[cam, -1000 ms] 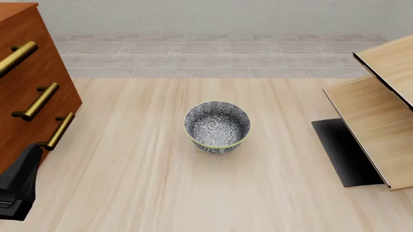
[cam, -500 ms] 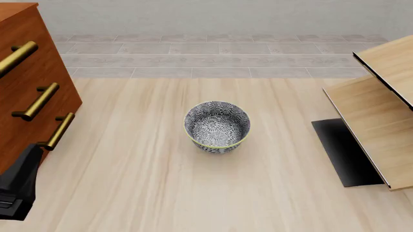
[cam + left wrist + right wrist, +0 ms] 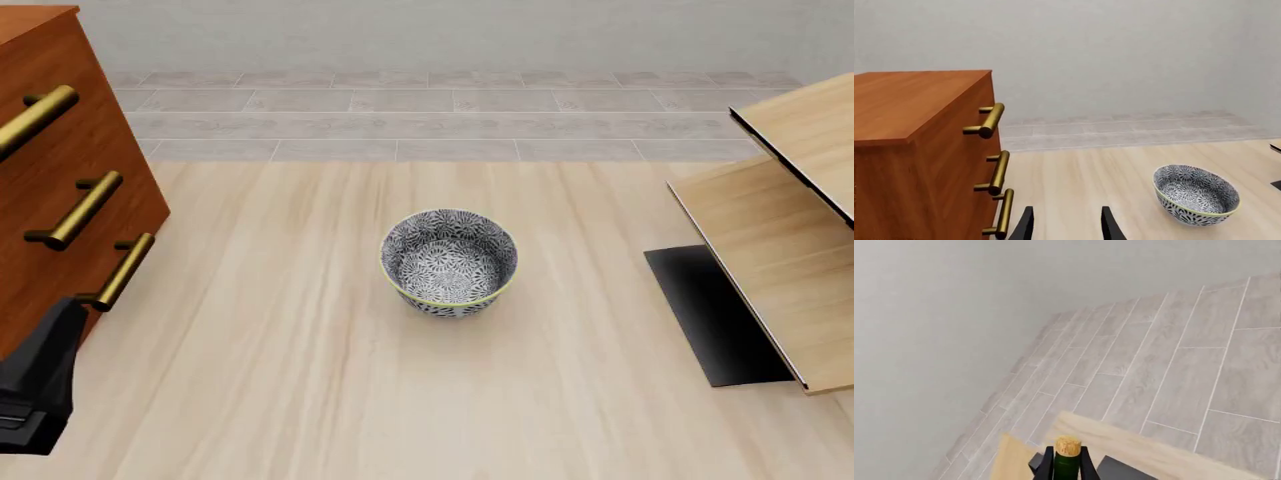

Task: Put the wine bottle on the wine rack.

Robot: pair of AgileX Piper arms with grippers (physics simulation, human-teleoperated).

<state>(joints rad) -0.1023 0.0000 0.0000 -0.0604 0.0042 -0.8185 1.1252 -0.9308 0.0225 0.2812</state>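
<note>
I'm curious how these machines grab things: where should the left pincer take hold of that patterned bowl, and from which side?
Probably the rim, from straight above. The bowl stands upright and empty, and its round body looks too wide for the open left pincer to span. One finger inside, one outside, would pinch the thin wall nearest that arm.

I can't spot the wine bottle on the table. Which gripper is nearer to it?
Right. The wine bottle sits between the right gripper fingers. The left gripper hangs open beside the drawer cabinet, no bottle near.
</note>
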